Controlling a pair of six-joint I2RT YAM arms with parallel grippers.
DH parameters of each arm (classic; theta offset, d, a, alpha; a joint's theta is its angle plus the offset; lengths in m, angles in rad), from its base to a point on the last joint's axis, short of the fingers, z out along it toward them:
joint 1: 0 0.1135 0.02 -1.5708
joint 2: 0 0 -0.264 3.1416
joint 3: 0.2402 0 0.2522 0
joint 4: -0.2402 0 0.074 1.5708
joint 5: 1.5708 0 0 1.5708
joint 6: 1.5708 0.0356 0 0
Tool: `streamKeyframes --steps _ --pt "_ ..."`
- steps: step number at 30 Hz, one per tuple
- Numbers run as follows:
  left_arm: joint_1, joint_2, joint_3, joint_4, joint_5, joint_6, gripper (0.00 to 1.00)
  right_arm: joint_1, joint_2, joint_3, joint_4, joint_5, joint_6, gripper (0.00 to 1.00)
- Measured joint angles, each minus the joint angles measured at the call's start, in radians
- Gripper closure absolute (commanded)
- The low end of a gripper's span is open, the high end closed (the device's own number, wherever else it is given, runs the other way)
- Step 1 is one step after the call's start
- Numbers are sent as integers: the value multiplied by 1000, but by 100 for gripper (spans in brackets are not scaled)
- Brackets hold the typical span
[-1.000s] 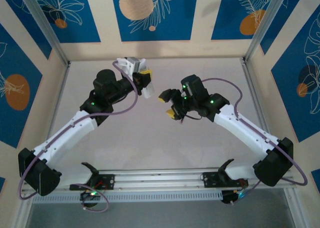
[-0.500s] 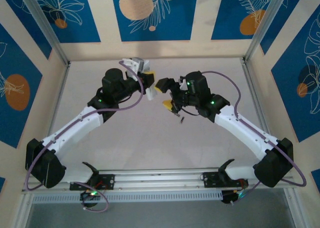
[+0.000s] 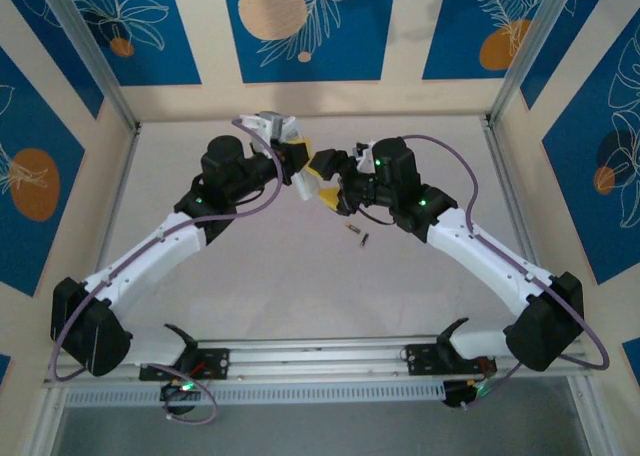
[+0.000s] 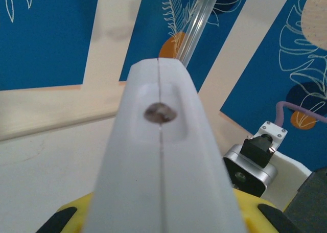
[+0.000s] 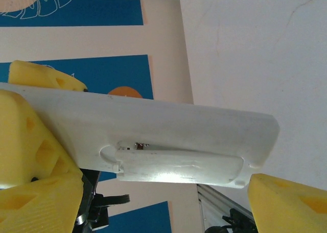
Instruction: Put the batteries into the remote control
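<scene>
- The left claw (image 3: 293,162) is pressed together on the slim white plastic remote control (image 5: 168,125). It holds the remote up off the bench, with one end jutting toward the other arm.
- The right claw (image 3: 326,181) is spread wide, with its chunky yellow fingers (image 5: 36,171) on either side of that remote (one finger stands clear of it; whether the other touches I cannot tell).
- The remote's long recess faces the right wrist camera. A speck of metal contact shows at its edge, but I cannot tell whether a cell sits inside.
- A small dark cylindrical battery (image 3: 358,237) lies loose on the bench near the right claw, apart from both claws (one cell or two, too small to tell).
- My reading: loading is not finished, and at least that loose cell has to be picked up and seated.
- The pale grey bench (image 3: 300,296) is plain, with an aluminium rail (image 3: 320,361) along the near edge.
- Cream walls with blue leaf-print panels (image 3: 300,26) close it in.
</scene>
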Motion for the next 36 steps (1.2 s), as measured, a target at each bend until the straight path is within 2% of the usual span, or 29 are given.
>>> streamKeyframes --steps 8,16,22,28,30,33,36 --pt "5 0 0 29 26 -27 100 0 -2 0 2 1 -4 22" --pt "6 0 0 37 36 -39 100 0 -5 0 -2 4 -3 22" --pt "12 0 0 60 80 -46 100 -1 -9 18 -50 10 -4 27" --pt "17 0 -1 76 144 -34 100 2 -8 50 -105 12 -11 16" --pt "21 0 -1 92 165 -40 100 2 -4 50 -116 9 -13 16" --pt "27 0 -1 97 170 -46 100 2 6 60 -116 -2 -18 24" --pt "29 0 -1 96 174 -45 100 2 8 64 -126 -3 -18 27"
